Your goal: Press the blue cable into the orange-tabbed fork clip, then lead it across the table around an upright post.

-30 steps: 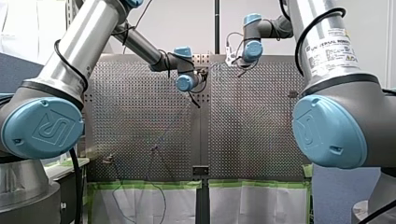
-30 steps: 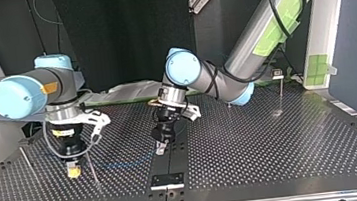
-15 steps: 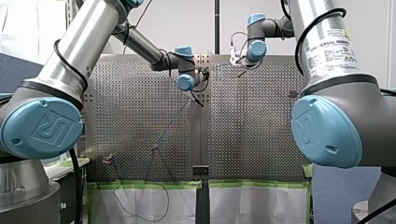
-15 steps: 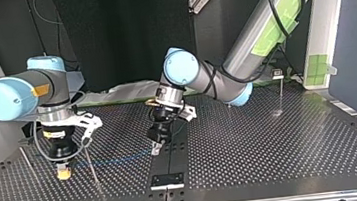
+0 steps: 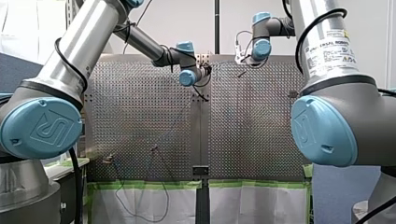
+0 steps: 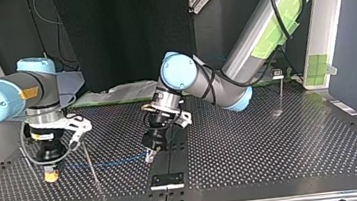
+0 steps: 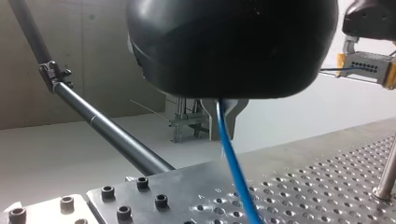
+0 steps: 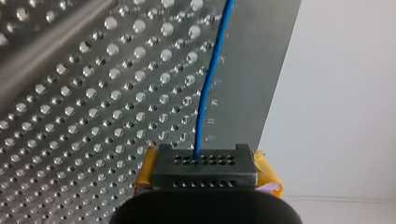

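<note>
Perforated table [image 6: 272, 151] fills the top view, and the blue cable [image 6: 107, 163] runs low over it between my two hands. My right hand [image 6: 49, 174], yellow pads closed on the grey block with holes at the cable's end, sits at 9 o'clock from my left hand [image 6: 150, 155], whose metal fingers are closed around the cable further along. An upright post [image 7: 386, 175] stands near the span. I judge this is the routing step: hold tension light and even, carry the line low around the post, and don't tug it from the clip, which I cannot make out.
</note>
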`<action>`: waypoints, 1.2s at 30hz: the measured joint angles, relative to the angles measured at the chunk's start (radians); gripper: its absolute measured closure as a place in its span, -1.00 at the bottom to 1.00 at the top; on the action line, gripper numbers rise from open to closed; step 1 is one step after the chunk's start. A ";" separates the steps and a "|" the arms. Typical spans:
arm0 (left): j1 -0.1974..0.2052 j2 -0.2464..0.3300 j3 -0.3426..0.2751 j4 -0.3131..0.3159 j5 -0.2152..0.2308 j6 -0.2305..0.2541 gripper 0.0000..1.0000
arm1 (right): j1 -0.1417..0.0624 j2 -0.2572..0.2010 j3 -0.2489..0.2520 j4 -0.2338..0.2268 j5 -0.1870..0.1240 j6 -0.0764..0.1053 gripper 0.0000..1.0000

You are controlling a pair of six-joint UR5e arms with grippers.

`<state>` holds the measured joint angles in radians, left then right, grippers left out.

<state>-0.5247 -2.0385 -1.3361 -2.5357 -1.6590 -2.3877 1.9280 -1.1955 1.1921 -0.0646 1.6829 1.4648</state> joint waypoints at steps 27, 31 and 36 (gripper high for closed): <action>0.004 -0.041 0.000 -0.004 0.052 -0.008 1.00 | -0.078 0.025 0.009 -0.002 -0.010 0.017 1.00; 0.016 -0.042 0.000 0.003 0.053 -0.008 1.00 | -0.086 0.048 0.010 -0.004 -0.015 0.018 1.00; 0.034 -0.043 0.000 0.019 0.057 -0.008 1.00 | -0.088 0.078 0.010 -0.003 -0.019 0.019 1.00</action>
<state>-0.4905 -2.0816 -1.3358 -2.5172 -1.6019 -2.3960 1.8400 -1.1176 1.2020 -0.0681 1.6640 1.4836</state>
